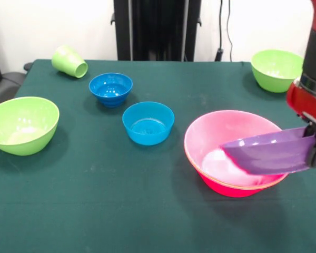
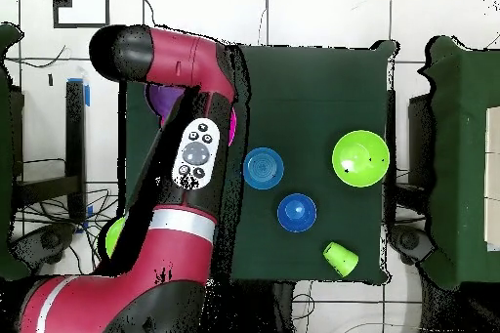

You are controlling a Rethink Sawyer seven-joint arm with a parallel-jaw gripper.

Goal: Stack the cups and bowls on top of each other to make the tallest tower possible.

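Observation:
My gripper (image 1: 313, 146) is at the right edge of the front view, shut on the rim of a purple bowl (image 1: 268, 154). That bowl hangs tilted, its far edge above the big pink bowl (image 1: 221, 138) of the tower, which has a thin orange rim line just under its lip. Two small blue bowls (image 1: 110, 88) (image 1: 148, 123) stand upright near the middle. One green bowl (image 1: 22, 124) sits at the left, another green bowl (image 1: 276, 69) at the back right. A light-green cup (image 1: 69, 61) lies on its side at the back left.
From overhead the arm (image 2: 190, 153) covers the pink bowl (image 2: 232, 126) and most of the purple bowl (image 2: 164, 100). The blue bowls (image 2: 264, 167) (image 2: 296, 212), a green bowl (image 2: 359, 157) and the cup (image 2: 340, 258) lie to its right on the green cloth (image 2: 312, 85).

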